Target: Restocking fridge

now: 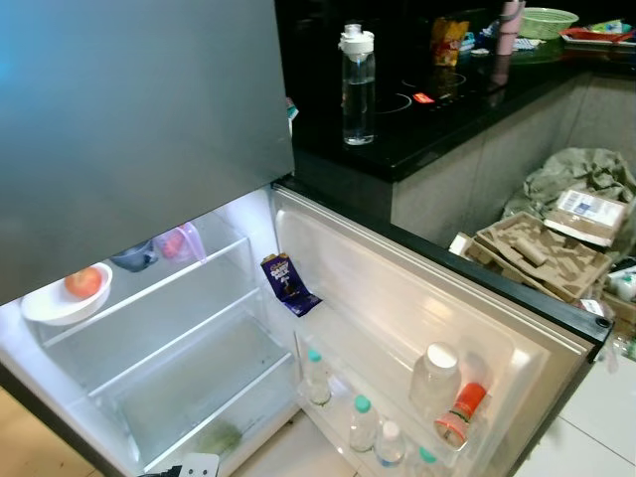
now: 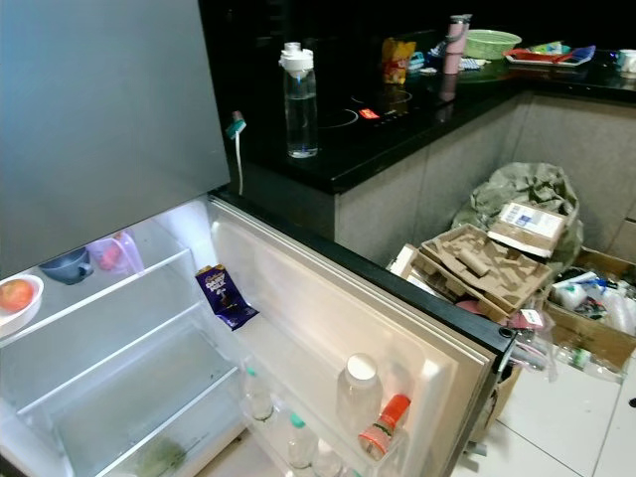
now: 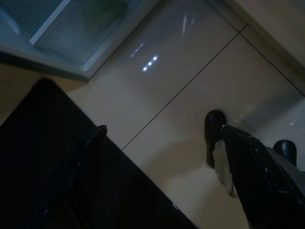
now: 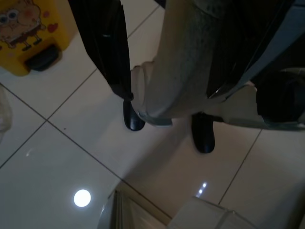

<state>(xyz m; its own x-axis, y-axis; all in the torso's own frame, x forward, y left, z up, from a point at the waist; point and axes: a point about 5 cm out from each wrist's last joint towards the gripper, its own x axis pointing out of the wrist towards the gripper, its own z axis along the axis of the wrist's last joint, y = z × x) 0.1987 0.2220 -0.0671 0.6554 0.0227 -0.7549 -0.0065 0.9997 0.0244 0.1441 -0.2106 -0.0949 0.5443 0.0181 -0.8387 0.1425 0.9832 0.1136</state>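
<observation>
bottle (image 1: 358,84) on counter (image 1: 447,119), right of fridge (image 1: 129,129)

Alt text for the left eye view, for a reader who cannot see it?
An open fridge seen from above, its shelves nearly bare: a white bowl holding a red apple, and a purple snack packet leaning on the open door, which holds small bottles. A clear water bottle stands on the black counter behind.
</observation>
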